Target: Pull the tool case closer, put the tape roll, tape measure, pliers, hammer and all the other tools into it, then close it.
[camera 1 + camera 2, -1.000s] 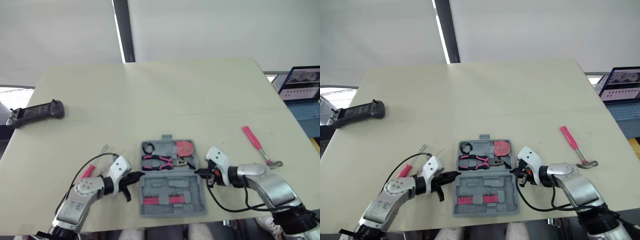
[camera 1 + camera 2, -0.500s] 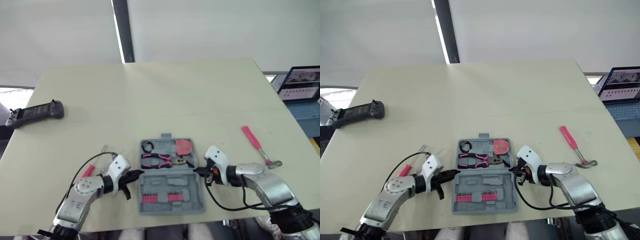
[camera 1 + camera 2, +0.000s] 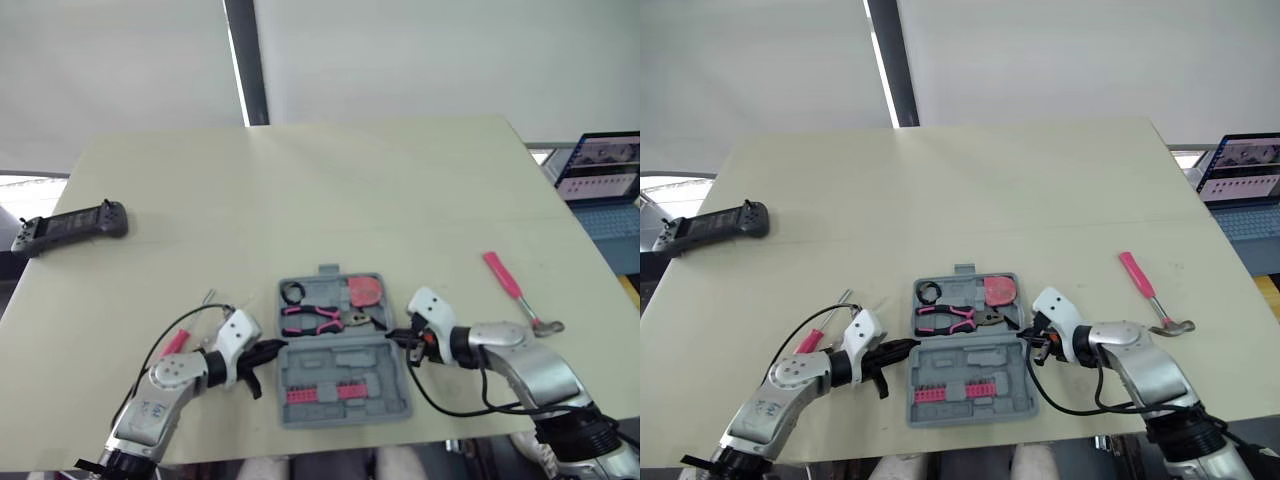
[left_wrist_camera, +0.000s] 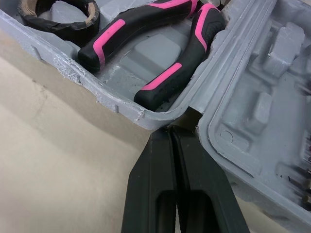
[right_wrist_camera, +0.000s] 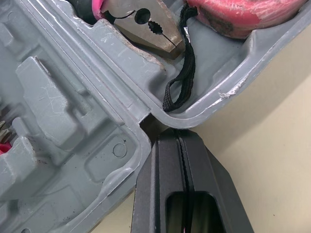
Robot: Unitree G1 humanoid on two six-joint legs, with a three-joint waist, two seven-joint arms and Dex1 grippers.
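Open tool case [image 3: 343,345] at lower centre of the frame; left gripper [image 3: 277,348] and right gripper [image 3: 393,339], both pressed together, touch its hinge ends; uneven pulling could likely twist it or slip them off.

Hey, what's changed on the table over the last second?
The open tool case slid a little away from the robot. The right pincer, shut at its hinge notch, moved with it; the left pincer, shut at the opposite notch, barely shifted. Nothing was grasped or released. The hammer, screwdriver and controller lie unmoved; the pliers, tape roll and tape measure stay inside.
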